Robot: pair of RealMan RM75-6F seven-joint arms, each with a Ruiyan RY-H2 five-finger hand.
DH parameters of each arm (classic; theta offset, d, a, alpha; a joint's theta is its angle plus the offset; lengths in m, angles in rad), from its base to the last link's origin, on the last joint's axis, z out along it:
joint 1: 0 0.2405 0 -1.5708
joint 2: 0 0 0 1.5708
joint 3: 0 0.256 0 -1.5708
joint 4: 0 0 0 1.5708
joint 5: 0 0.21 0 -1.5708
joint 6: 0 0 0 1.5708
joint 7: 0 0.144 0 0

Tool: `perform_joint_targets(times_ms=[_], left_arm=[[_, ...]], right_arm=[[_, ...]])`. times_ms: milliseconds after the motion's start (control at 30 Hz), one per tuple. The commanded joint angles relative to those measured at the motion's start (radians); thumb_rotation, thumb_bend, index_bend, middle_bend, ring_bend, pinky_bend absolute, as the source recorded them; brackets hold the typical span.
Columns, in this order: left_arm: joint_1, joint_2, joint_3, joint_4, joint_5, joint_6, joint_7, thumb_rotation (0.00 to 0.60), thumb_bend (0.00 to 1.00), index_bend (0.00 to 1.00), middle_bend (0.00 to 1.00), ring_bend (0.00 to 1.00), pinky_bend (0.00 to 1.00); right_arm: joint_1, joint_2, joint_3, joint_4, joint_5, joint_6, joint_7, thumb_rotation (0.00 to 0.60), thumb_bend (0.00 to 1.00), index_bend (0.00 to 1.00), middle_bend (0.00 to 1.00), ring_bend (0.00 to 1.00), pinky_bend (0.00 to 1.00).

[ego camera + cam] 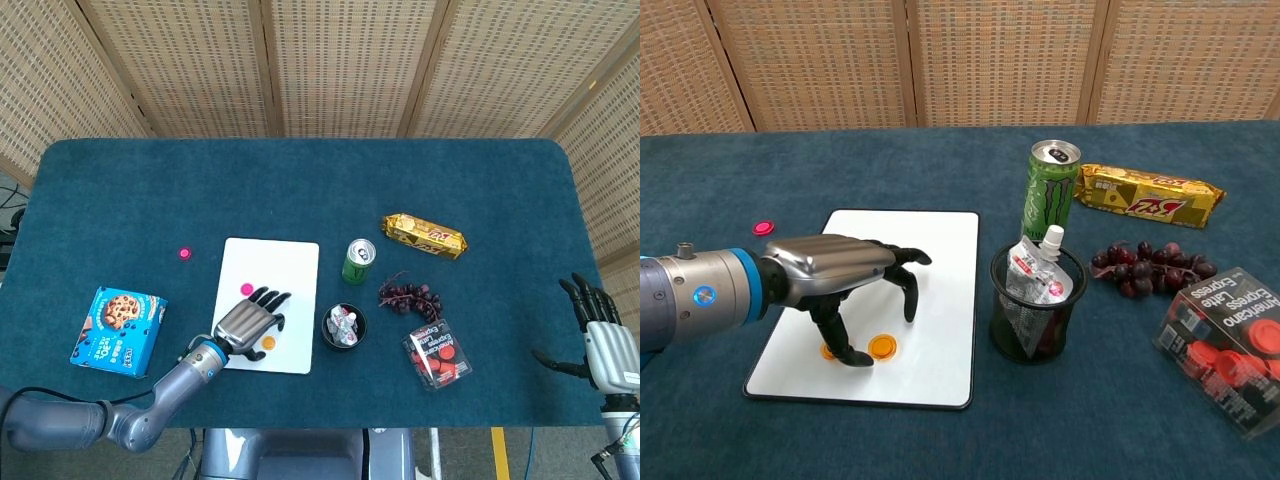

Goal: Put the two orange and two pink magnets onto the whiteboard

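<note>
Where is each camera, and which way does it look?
Head view: high up, looking straight down on the table; both the left hand and right hand show.
Chest view: low at the table's front edge, looking across toward the wicker screen; only the left hand shows.
Both share the whiteboard, can and grapes.
</note>
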Motion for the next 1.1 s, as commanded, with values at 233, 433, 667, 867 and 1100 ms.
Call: perform_joint_targets(times_ms=[233,433,667,867,1100], left_arm=[[0.040,0.085,-0.070,0.067,0.035,0.062,-0.118,0.600,0.25,0.34,0.00,0.00,0.00],[0.038,0.090,-0.128,0.299,-0.088,-0.009,-0.187,0.600,0.32,0.38,0.00,0.00,0.00],[0.017,0.029,-0.167,0.534,-0.176,-0.118,-0.244,0.600,0.34,0.41,0.00,0.00,0.00],[0.014,-0.027,-0.167,0.677,-0.162,-0.185,-0.285,0.600,0.34,0.41,0.00,0.00,0.00],[0.028,-0.057,-0.164,0.733,-0.131,-0.198,-0.308,0.600,0.34,0.41,0.00,0.00,0.00]], right_arm=[[0.000,0.001,-0.001,0.000,0.000,-0.002,0.002,0.600,0.16,0.00,0.00,0.00,0.00],[0.002,0.002,-0.002,-0.005,0.002,-0.007,-0.005,0.600,0.15,0.00,0.00,0.00,0.00],[0.004,0.003,-0.002,-0.013,0.008,-0.015,-0.021,0.600,0.16,0.00,0.00,0.00,0.00],[0.006,0.005,-0.002,-0.017,0.012,-0.021,-0.023,0.600,0.16,0.00,0.00,0.00,0.00],[0.005,0.006,-0.002,-0.018,0.013,-0.020,-0.017,0.600,0.16,0.00,0.00,0.00,0.00]])
